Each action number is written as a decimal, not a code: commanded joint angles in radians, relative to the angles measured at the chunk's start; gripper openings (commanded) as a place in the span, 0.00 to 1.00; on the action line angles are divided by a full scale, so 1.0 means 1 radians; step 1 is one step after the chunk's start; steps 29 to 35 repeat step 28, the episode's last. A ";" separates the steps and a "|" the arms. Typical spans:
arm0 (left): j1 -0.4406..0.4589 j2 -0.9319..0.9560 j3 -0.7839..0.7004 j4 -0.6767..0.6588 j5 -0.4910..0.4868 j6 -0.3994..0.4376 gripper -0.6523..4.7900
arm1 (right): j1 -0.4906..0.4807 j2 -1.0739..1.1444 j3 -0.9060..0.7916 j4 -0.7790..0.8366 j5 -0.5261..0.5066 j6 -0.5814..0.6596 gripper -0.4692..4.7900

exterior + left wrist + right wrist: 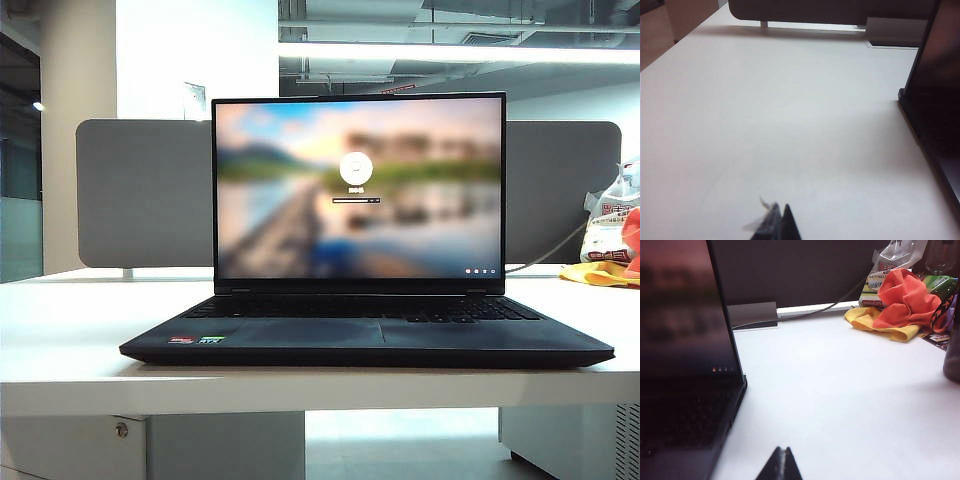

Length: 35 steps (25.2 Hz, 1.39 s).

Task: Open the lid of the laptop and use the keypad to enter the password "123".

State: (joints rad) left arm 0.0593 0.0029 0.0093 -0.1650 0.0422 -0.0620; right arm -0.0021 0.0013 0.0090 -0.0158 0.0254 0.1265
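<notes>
From the exterior view, your matte blue-black laptop (366,340) sits centred on the white table (60,330), lid (358,186) upright, login screen lit, low black keypad (365,309) exposed.

Left wrist: the left gripper (776,222) rests together over bare tabletop beside the laptop.

Right wrist: the right gripper (780,465) is likewise closed, empty, near crumpled orange cloth (902,300).

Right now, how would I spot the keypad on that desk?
Find the open laptop mid-table, its lid upright with a lit login screen. The keypad is the strip of black keys under the screen, behind the smooth trackpad.
</notes>
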 commanded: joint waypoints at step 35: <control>0.002 0.000 -0.002 -0.014 0.006 -0.001 0.12 | 0.032 0.001 -0.004 -0.062 -0.002 -0.093 0.08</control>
